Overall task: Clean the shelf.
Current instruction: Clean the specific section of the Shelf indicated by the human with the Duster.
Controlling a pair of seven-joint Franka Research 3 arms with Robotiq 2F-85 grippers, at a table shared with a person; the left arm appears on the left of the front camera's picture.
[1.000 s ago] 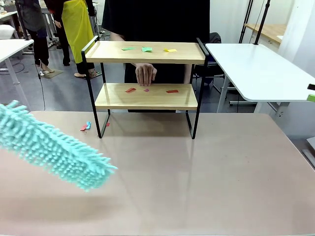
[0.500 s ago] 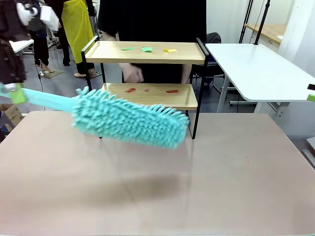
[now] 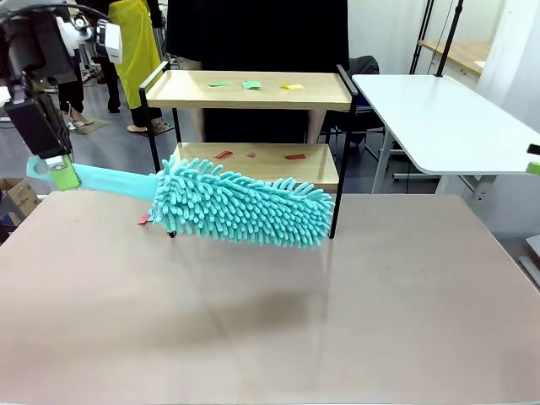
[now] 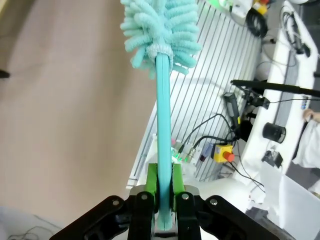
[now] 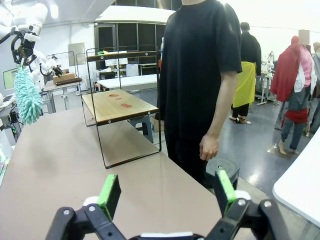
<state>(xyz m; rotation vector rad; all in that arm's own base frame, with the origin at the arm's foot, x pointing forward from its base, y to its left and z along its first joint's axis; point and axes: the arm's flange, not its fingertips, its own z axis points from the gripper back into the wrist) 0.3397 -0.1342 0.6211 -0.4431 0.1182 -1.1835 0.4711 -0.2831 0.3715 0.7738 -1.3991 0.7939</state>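
Looking from the front, the left gripper (image 3: 61, 173) is clamped on the handle of a turquoise duster (image 3: 245, 207). The fluffy head reaches away from the fingers, to the right, and hangs in front of the lower board of the shelf (image 3: 253, 99), above the table (image 3: 337, 321). Small paper scraps (image 3: 251, 84) lie on both boards.

In the left wrist view, the green pads (image 4: 152, 177) press the handle from both sides.

In the right wrist view, the right gripper (image 5: 167, 192) has its jaws wide apart and holds nothing. The shelf stands far ahead of it, to the left, and a person (image 5: 200, 75) stands beside it.
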